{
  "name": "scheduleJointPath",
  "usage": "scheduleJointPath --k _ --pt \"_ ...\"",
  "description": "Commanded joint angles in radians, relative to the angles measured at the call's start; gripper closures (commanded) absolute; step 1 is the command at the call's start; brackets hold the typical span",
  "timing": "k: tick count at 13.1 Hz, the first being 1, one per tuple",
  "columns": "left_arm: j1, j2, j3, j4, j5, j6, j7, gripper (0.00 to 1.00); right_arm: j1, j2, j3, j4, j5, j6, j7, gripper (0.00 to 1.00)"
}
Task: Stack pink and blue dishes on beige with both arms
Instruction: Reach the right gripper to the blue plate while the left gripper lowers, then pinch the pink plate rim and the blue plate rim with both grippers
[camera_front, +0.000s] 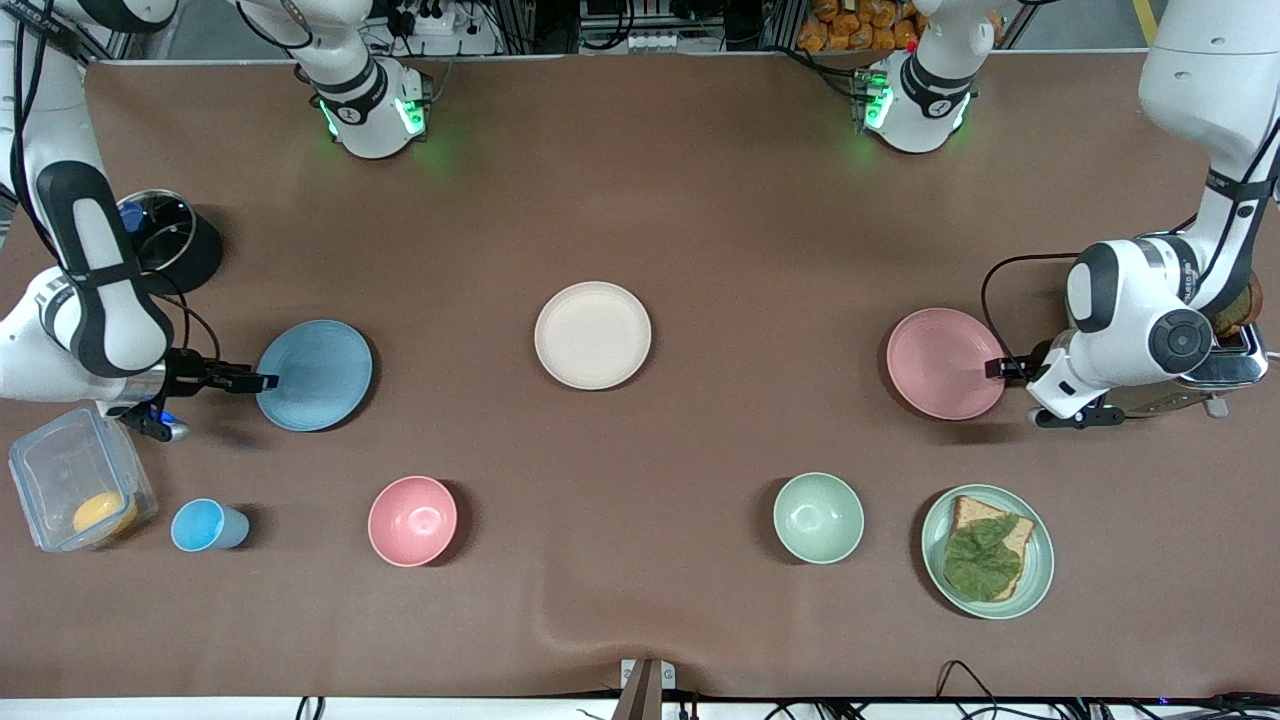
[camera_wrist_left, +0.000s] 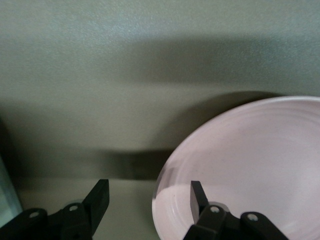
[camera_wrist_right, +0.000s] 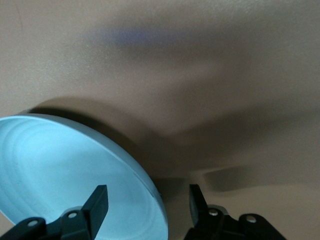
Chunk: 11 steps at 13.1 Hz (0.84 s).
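Brown cloth is covering the desk (camera_front: 700, 200), and the cream-beige plate (camera_front: 592, 335) is lying at its centre, kept bare, it seems, as the base of the stack. The blue plate (camera_front: 316, 375) is lying at nine o'clock from it, toward the right arm's end, and the pink plate (camera_front: 945, 363) at three o'clock, toward the left arm's end, so each is being approached by the arm nearest it.

The right hand (camera_front: 262, 381) is being held low at the blue plate's outer rim, its fingers (camera_wrist_right: 97, 200) spread with one over the plate and one off it; the rim is being straddled, not yet pinched. The left hand (camera_front: 996, 368) is being held the same way at the pink plate's outer rim, fingers (camera_wrist_left: 197, 195) spread astride the edge. An edge grip is probably being sought because the plates are flat.

Nearer the front camera, a blue cup (camera_front: 207, 526), a pink bowl (camera_front: 412, 520), a green bowl (camera_front: 818, 517) and a green plate with toast (camera_front: 988, 551) are being left alone. Cables and racks are showing along the top of the front view.
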Motion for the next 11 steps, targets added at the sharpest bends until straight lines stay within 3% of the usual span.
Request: scheduleJointPath --k 1,4,6,9,11 --pt "0.013 0.016 -0.010 0.003 0.024 0.019 0.008 0.40 -0.017 0.028 0.015 0.024 0.021 -0.013 -0.014 0.39" --pt "0.011 0.022 -0.010 0.006 0.022 0.019 0.008 0.71 -0.017 0.037 0.015 0.026 0.021 -0.016 -0.014 0.43" --pt "0.011 0.022 -0.012 0.006 0.012 0.019 -0.001 0.97 -0.017 0.039 0.015 0.027 0.020 -0.017 -0.014 0.61" --pt "0.014 0.022 -0.016 0.008 -0.034 0.014 0.002 1.00 -0.011 0.039 0.015 0.038 0.018 -0.022 -0.017 0.95" --pt "0.014 0.006 -0.030 0.012 -0.066 -0.008 0.013 1.00 -0.009 0.039 0.015 0.041 0.017 -0.022 -0.022 1.00"
